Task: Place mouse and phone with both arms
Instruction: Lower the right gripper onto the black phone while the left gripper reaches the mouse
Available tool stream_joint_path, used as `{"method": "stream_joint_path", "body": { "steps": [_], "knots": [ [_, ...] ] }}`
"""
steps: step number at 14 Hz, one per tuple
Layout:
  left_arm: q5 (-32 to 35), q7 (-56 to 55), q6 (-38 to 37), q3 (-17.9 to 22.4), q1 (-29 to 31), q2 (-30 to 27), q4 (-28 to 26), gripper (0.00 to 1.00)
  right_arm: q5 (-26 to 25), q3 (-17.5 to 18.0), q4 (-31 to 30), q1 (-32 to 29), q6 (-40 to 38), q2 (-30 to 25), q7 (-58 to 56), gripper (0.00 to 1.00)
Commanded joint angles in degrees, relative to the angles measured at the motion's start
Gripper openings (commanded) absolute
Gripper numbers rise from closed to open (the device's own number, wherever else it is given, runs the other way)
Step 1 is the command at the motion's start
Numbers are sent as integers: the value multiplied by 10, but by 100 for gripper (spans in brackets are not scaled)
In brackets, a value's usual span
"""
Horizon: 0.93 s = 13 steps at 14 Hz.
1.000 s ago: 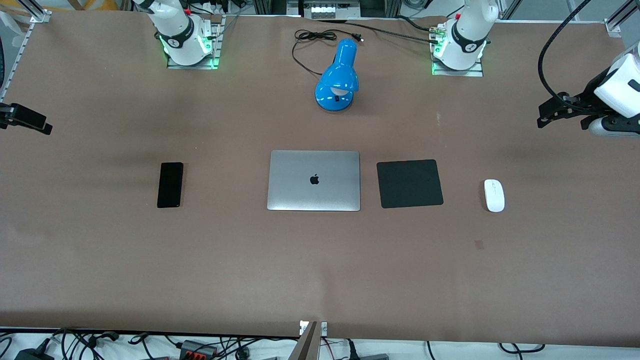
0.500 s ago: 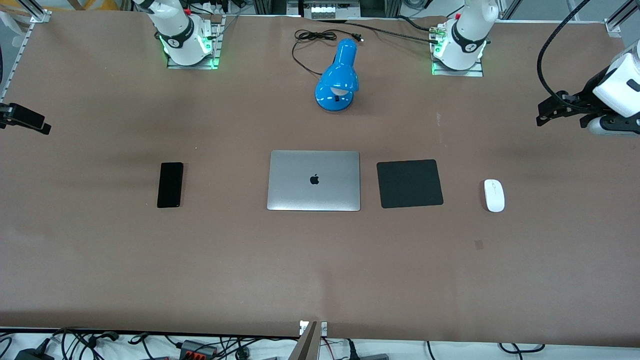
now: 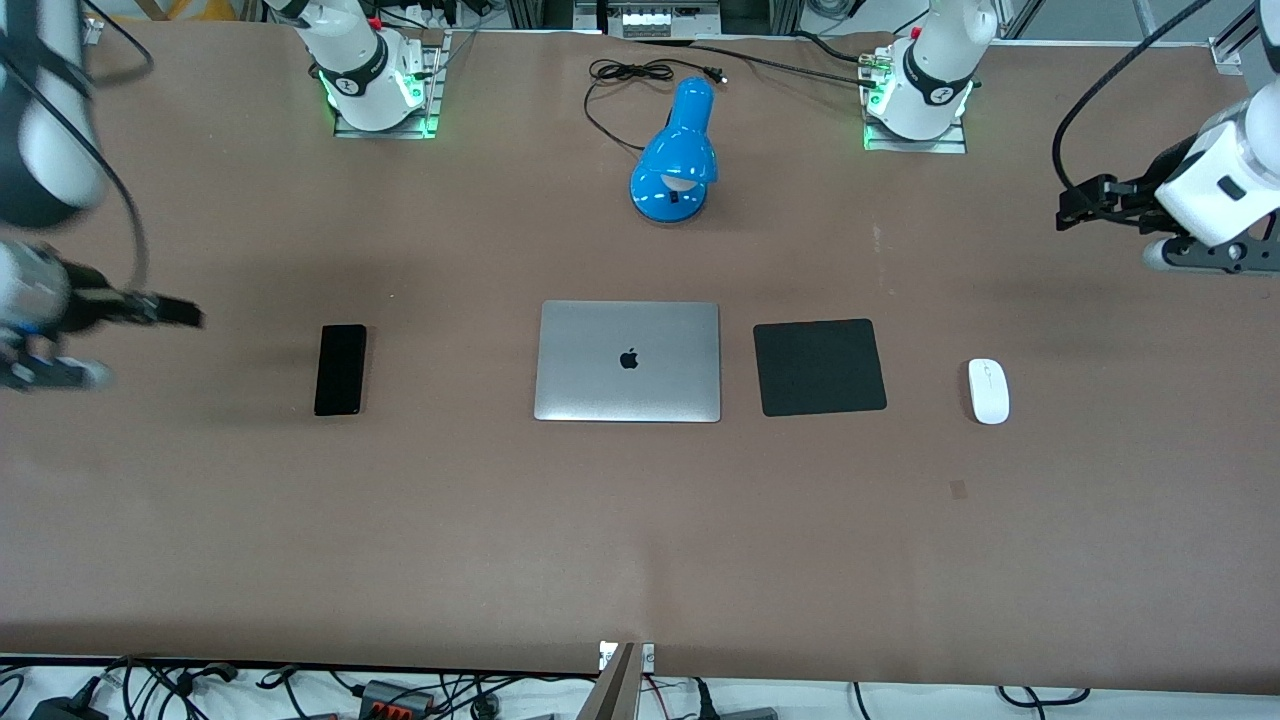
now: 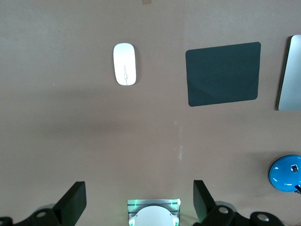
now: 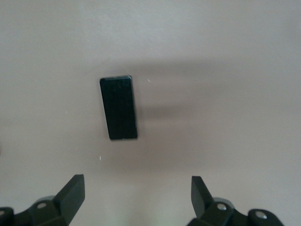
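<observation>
The white mouse (image 3: 988, 390) lies on the table toward the left arm's end, beside the black mouse pad (image 3: 819, 367). It also shows in the left wrist view (image 4: 124, 64). The black phone (image 3: 340, 369) lies toward the right arm's end and shows in the right wrist view (image 5: 118, 107). My left gripper (image 3: 1080, 203) hangs open and empty in the air over bare table near the left arm's end; its own view (image 4: 138, 207) shows wide-spread fingers. My right gripper (image 3: 180, 316) hangs open and empty over bare table beside the phone; its own view (image 5: 136, 197) shows the same.
A closed silver laptop (image 3: 628, 361) lies in the middle between phone and mouse pad. A blue desk lamp (image 3: 676, 155) with a black cord stands farther from the front camera, between the arm bases. The pad (image 4: 223, 74) and the laptop's edge (image 4: 291, 73) show in the left wrist view.
The right arm has swung in over the table, its gripper now close to the phone. The left gripper has shifted a little toward the middle. Phone and mouse have not moved.
</observation>
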Motion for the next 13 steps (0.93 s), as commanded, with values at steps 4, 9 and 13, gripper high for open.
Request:
{"method": "stream_joint_path", "body": {
  "steps": [4,9,13],
  "knots": [
    [7,18,48,2,40,137,44,100,-5,-1,-98,42,185,79,97,100],
    [10,39,257,0,50,160,-71,100,-3,-1,-166,43,251,82,97,100],
    [10,83,483,-1,64,167,-206,100,-2,-1,-214,43,300,79,98,100]
  ]
}}
